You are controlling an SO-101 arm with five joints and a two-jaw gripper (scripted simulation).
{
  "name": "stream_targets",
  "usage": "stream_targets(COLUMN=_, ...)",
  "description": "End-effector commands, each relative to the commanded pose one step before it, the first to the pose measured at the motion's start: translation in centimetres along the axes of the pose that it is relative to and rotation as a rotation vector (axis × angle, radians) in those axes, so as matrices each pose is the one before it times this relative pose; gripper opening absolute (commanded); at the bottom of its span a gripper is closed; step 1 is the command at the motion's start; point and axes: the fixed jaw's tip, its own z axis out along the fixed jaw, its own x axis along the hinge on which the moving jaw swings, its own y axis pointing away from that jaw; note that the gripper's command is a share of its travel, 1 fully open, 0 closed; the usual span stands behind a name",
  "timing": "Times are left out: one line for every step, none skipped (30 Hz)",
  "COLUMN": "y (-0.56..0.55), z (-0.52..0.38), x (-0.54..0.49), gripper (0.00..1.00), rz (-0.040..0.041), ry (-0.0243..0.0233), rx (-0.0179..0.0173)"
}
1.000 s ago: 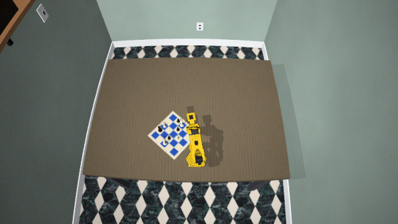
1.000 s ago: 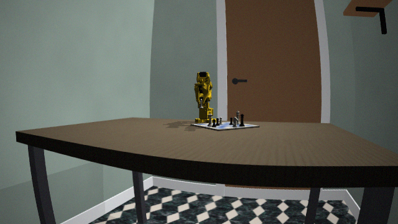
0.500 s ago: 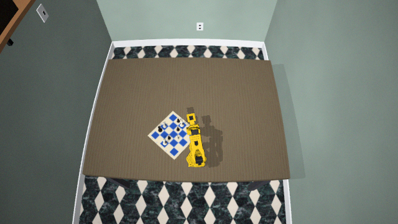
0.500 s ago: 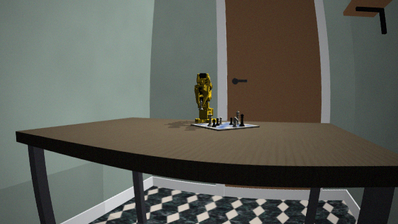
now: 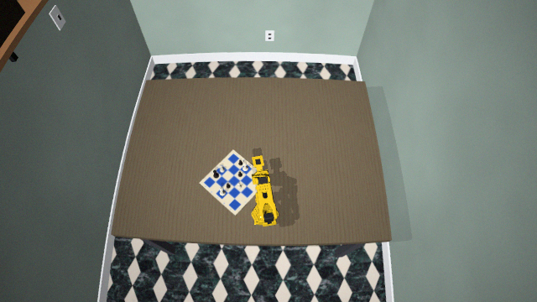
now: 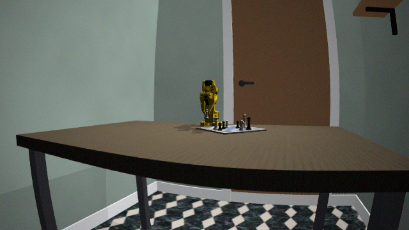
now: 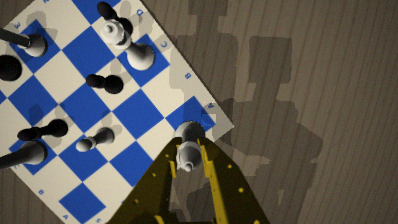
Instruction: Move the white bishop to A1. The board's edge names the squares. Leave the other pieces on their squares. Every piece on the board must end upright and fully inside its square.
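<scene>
Chessboard edge lettering
In the wrist view the board's (image 7: 150, 131) cream border shows letters D, C, B, A along its right edge.
</scene>
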Motion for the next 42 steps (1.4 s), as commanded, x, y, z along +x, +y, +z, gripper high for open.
stream_targets(y=-0.109, z=0.6475, x=0.313, gripper=0.0, rz=0.00091, ry=-0.0061, rx=0.00375)
stream_targets(y=0.002, z=0.1805, x=0.105, gripper=0.0, rz=0.0, ry=-0.00002, rx=0.0)
stream_targets(y=0.002, z=0.1776, x=0.105, gripper=0.0, rz=0.0, ry=-0.00001, rx=0.0)
stream_targets(y=0.002, z=0.1736, x=0.103, gripper=0.0, rz=0.0, ry=-0.00002, rx=0.0)
stream_targets(y=0.002, z=0.1693, x=0.096, gripper=0.0, rz=0.0, ry=-0.00001, rx=0.0)
stream_targets(y=0.002, z=0.1633, x=0.094, gripper=0.0, rz=0.0, ry=-0.00002, rx=0.0)
stream_targets(y=0.002, z=0.1566, x=0.091, gripper=0.0, rz=0.0, ry=-0.00001, rx=0.0)
stream_targets(y=0.002, z=0.149, x=0.088, gripper=0.0, rz=0.0, ry=-0.00002, rx=0.0)
stream_targets(y=0.002, z=0.1409, x=0.084, gripper=0.0, rz=0.0, ry=0.0, rx=0.0)
stream_targets(y=0.002, z=0.1325, x=0.078, gripper=0.0, rz=0.0, ry=-0.00001, rx=0.0)
stream_targets(y=0.002, z=0.124, x=0.07, gripper=0.0, rz=0.0, ry=0.0, rx=0.0)
stream_targets(y=0.001, z=0.114, x=0.065, gripper=0.0, rz=0.0, ry=-0.00001, rx=0.0)
stream_targets(y=0.001, z=0.1038, x=0.06, gripper=0.0, rz=0.0, ry=0.0, rx=0.0)
stream_targets(y=0.001, z=0.0932, x=0.054, gripper=0.0, rz=0.0, ry=-0.00001, rx=0.0)
stream_targets(y=0.0, z=0.0, x=0.0, gripper=0.0, rz=0.0, ry=0.0, rx=0.0)
stream_targets(y=0.0, z=0.0, x=0.0, gripper=0.0, rz=0.0, ry=0.0, rx=0.0)
stream_targets(y=0.001, z=0.0827, x=0.049, gripper=0.0, rz=0.0, ry=0.0, rx=0.0)
stream_targets(y=0.001, z=0.072, x=0.043, gripper=0.0, rz=0.0, ry=-0.00001, rx=0.0)
stream_targets(y=0.001, z=0.0617, x=0.037, gripper=0.0, rz=0.0, ry=0.0, rx=0.0)
stream_targets(y=0.001, z=0.0515, x=0.031, gripper=0.0, rz=0.0, ry=-0.00001, rx=0.0)
stream_targets(y=0.001, z=0.0419, x=0.025, gripper=0.0, rz=0.0, ry=0.0, rx=0.0)
stream_targets(y=0.0, z=0.0328, x=0.02, gripper=0.0, rz=0.0, ry=-0.00001, rx=0.0)
stream_targets(y=0.0, z=0.0245, x=0.015, gripper=0.0, rz=0.0, ry=0.00001, rx=0.0)
stream_targets(y=0.0, z=0.0171, x=0.01, gripper=0.0, rz=0.0, ry=-0.00001, rx=0.0)
stream_targets(y=0.0, z=0.0108, x=0.007, gripper=0.0, rz=0.0, ry=0.00001, rx=0.0)
stream_targets(y=0.0, z=0.0057, x=0.003, gripper=0.0, rz=0.0, ry=-0.00001, rx=0.0)
stream_targets(y=0.0, z=0.0022, x=0.001, gripper=0.0, rz=0.0, ry=0.00001, rx=0.0)
stream_targets(y=0.0, z=0.0003, x=0.0, gripper=0.0, rz=0.0, ry=-0.00001, rx=0.0)
stream_targets(y=0.0, z=0.0007, x=-0.001, gripper=0.0, rz=-0.00002, ry=0.0, rx=-0.00001)
stream_targets(y=0.002, z=0.0037, x=-0.008, gripper=0.0, rz=-0.00011, ry=-0.00002, rx=-0.00008)
stream_targets(y=0.004, z=0.008, x=-0.016, gripper=0.0, rz=-0.00024, ry=-0.00002, rx=-0.00016)
stream_targets(y=0.0, z=0.0, x=0.0, gripper=0.0, rz=0.0, ry=0.0, rx=0.0)
stream_targets(y=0.0, z=0.0, x=0.0, gripper=0.0, rz=0.0, ry=0.0, rx=0.0)
stream_targets(y=0.006, z=0.0117, x=-0.024, gripper=0.0, rz=-0.00035, ry=-0.00004, rx=-0.00024)
stream_targets(y=0.007, z=0.0142, x=-0.028, gripper=0.0, rz=-0.00042, ry=-0.00003, rx=-0.00028)
stream_targets(y=0.007, z=0.0143, x=-0.028, gripper=0.0, rz=-0.00042, ry=-0.00005, rx=-0.00028)
stream_targets(y=0.006, z=0.0123, x=-0.023, gripper=0.0, rz=-0.00035, ry=-0.00003, rx=-0.00024)
stream_targets(y=0.004, z=0.0084, x=-0.016, gripper=0.0, rz=-0.00024, ry=-0.00003, rx=-0.00016)
stream_targets(y=0.002, z=0.004, x=-0.007, gripper=0.0, rz=-0.00011, ry=0.0, rx=-0.00007)
stream_targets(y=0.0, z=0.0007, x=-0.001, gripper=0.0, rz=-0.00002, ry=-0.00001, rx=-0.00001)
stream_targets(y=0.0, z=0.0, x=0.0, gripper=0.0, rz=0.0, ry=0.00001, rx=0.0)
stream_targets(y=0.0, z=0.0, x=0.0, gripper=0.0, rz=0.0, ry=-0.00001, rx=0.0)
